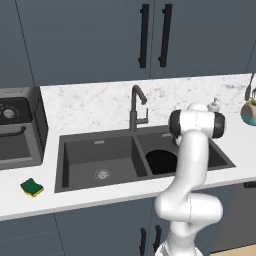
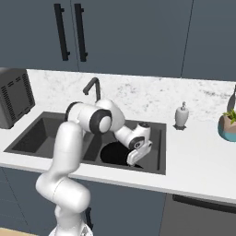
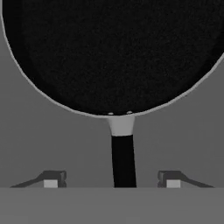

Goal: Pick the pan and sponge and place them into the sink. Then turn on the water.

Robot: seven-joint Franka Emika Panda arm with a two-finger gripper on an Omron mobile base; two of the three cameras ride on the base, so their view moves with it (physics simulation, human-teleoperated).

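The black pan (image 1: 161,161) (image 2: 113,154) lies in the right basin of the dark grey sink (image 1: 85,155) (image 2: 32,136). In the hand view the pan (image 3: 113,52) spreads across the top, and its handle (image 3: 123,159) runs down between my fingertips. My gripper (image 3: 112,178) (image 2: 134,159) hangs low in that basin, open, its fingers wide apart on either side of the handle and clear of it. The sponge (image 1: 32,187), green over yellow, rests on the white counter left of the sink. The dark gooseneck tap (image 1: 135,107) (image 2: 93,87) stands behind the divider.
A grey toaster oven (image 1: 20,127) sits at the left end of the counter. A soap dispenser (image 2: 181,115) and a potted plant (image 2: 228,124) stand to the right of the sink. Dark cabinets hang above.
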